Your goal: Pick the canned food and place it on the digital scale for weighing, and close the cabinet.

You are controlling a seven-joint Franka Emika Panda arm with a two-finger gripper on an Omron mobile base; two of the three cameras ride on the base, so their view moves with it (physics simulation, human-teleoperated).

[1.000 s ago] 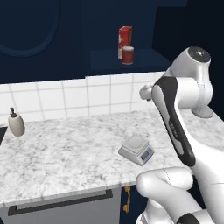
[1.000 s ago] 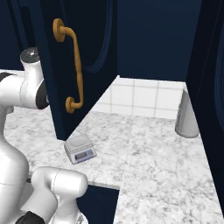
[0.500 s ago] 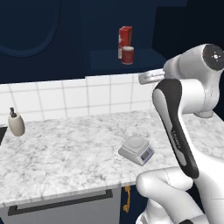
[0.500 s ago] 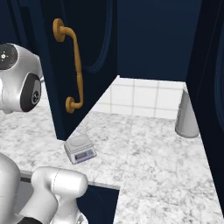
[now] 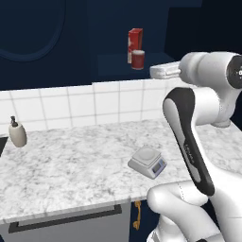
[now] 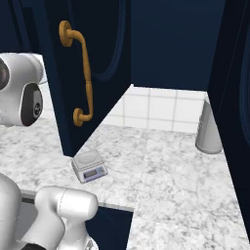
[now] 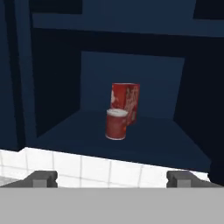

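**Gripper level with the open cabinet shelf, can ahead**

The gripper [image 7: 111,178] has its jaws spread wide and holds nothing; the two dark fingertips [image 7: 43,178] stand far apart at the bottom of the hand view. Straight ahead of it, well apart, the canned food [image 7: 116,124] stands upright on the cabinet [image 7: 57,78] shelf, near the shelf's front edge. A taller red-and-white box [image 7: 126,101] stands just behind the can and slightly to its right, touching or nearly so; I cannot tell which. White wall tiles [image 7: 87,168] run below the shelf, just above the fingertips.

From the left base view, the hand points toward the shelf from the right, still short of the can. The digital scale [image 5: 148,162] sits on the marble counter [image 5: 71,165] well below the gripper, nothing on its plate. The cabinet door [image 6: 93,73] with its gold handle [image 6: 80,73] stands open. A soap dispenser [image 5: 18,133] sits far left on the counter.
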